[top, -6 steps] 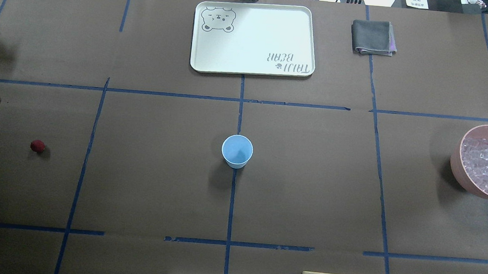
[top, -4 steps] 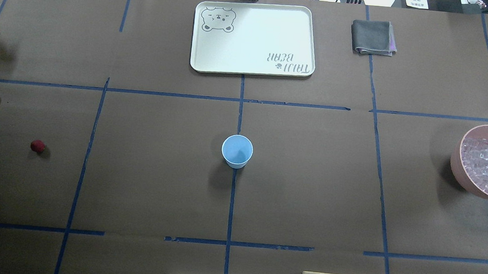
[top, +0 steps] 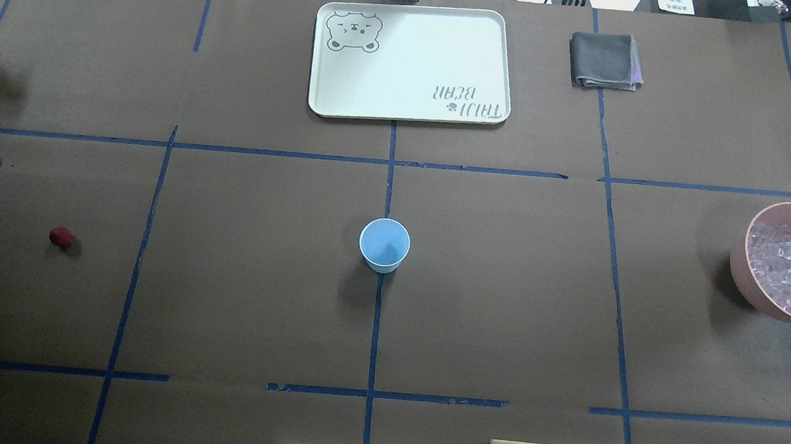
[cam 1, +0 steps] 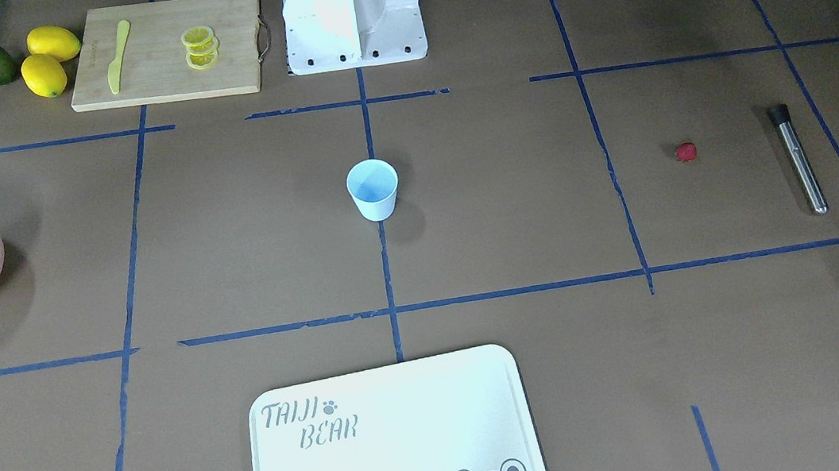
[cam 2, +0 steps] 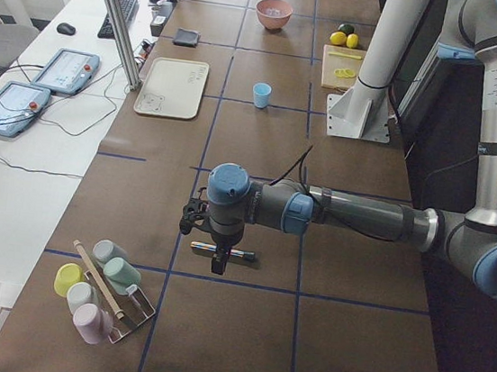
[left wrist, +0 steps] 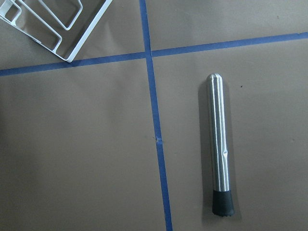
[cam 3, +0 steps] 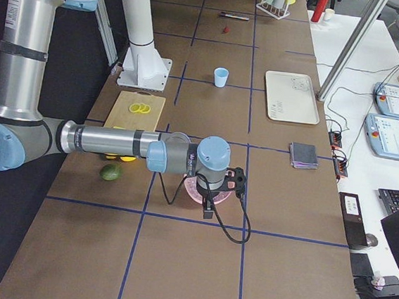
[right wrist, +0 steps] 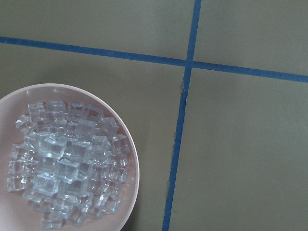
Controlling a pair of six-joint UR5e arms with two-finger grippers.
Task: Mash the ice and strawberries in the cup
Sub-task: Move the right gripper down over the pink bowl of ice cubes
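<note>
In the overhead view the strawberry (top: 61, 237) lies far left on the tabletop (top: 234, 294), the cup (top: 384, 245) stands upright at the centre, and the ice (top: 787, 270) fills the pink bowl (top: 737, 270) at the right edge. Only the side views show the arms: the left hand (cam 2: 218, 259) hangs over the steel muddler (left wrist: 219, 144), the right hand (cam 3: 208, 207) over the bowl; whether either is spread or pressed together I cannot tell.

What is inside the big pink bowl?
A heap of clear ice cubes fills the pink bowl. The bowl's bottom is hidden under them, so anything below the ice cannot be seen.
</note>
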